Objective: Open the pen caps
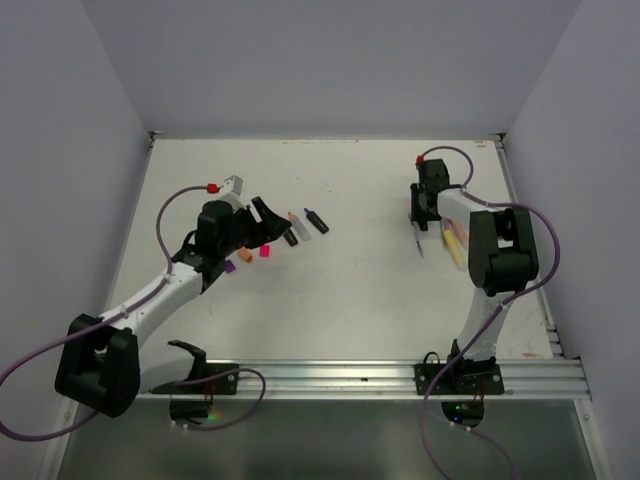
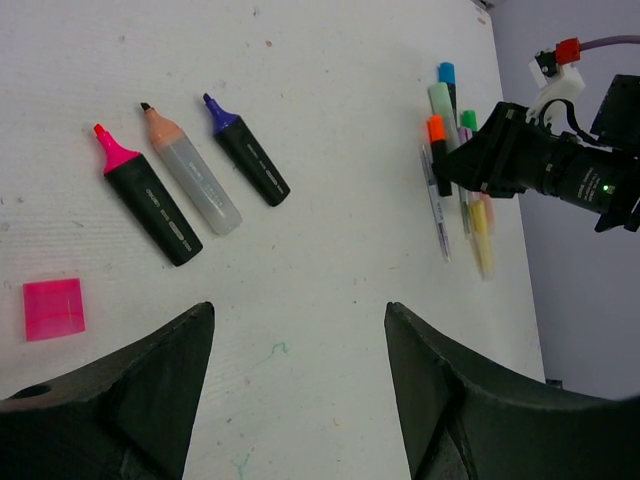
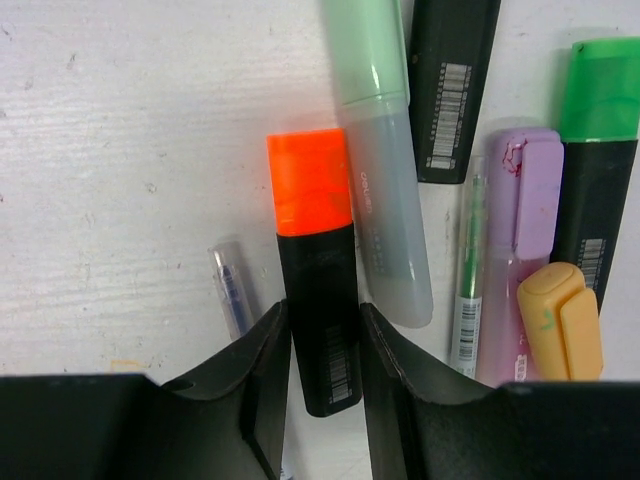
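Observation:
My right gripper (image 3: 325, 322) is shut on the black body of a highlighter (image 3: 320, 300) whose orange pen cap (image 3: 310, 181) is still on and points away from the fingers. It lies at the left edge of a cluster that includes a green cap (image 3: 600, 88) and a purple cap (image 3: 537, 190). My left gripper (image 2: 297, 320) hangs open over bare table, holding nothing. Ahead of it lie three uncapped highlighters with pink (image 2: 146, 196), orange (image 2: 190, 170) and purple (image 2: 247, 150) tips. A loose pink cap (image 2: 54, 308) lies left of its fingers.
In the top view, loose orange (image 1: 230, 266) and purple (image 1: 244, 256) caps lie by the left gripper (image 1: 262, 222). A pale green highlighter (image 3: 375, 150), a peach-yellow cap (image 3: 560, 320) and thin pens (image 3: 231, 290) crowd the right gripper. White walls enclose the table (image 1: 350, 290).

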Controlling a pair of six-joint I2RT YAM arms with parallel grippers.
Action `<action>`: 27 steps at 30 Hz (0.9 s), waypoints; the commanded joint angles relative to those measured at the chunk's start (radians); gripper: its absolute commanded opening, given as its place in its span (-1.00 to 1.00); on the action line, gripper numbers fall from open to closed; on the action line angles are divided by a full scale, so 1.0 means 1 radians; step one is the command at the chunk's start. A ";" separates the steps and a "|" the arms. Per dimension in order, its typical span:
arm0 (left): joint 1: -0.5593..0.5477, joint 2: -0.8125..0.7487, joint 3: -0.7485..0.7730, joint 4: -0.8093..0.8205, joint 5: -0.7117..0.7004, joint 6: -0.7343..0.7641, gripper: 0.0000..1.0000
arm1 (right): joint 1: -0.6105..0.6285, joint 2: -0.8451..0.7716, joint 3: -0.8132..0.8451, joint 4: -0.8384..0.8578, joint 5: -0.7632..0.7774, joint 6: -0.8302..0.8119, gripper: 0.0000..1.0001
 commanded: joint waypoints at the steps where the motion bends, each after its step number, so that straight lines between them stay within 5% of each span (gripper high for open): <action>1: -0.008 -0.030 -0.005 0.032 0.015 0.011 0.43 | 0.005 0.014 -0.066 -0.113 -0.067 -0.005 -0.91; 20: -0.030 0.062 0.024 0.092 0.080 -0.013 0.43 | 0.063 -0.196 -0.064 -0.134 0.087 0.026 -1.00; 27: -0.030 0.197 0.116 0.148 0.212 -0.039 0.40 | 0.232 -0.284 -0.055 -0.167 -0.072 0.018 -1.00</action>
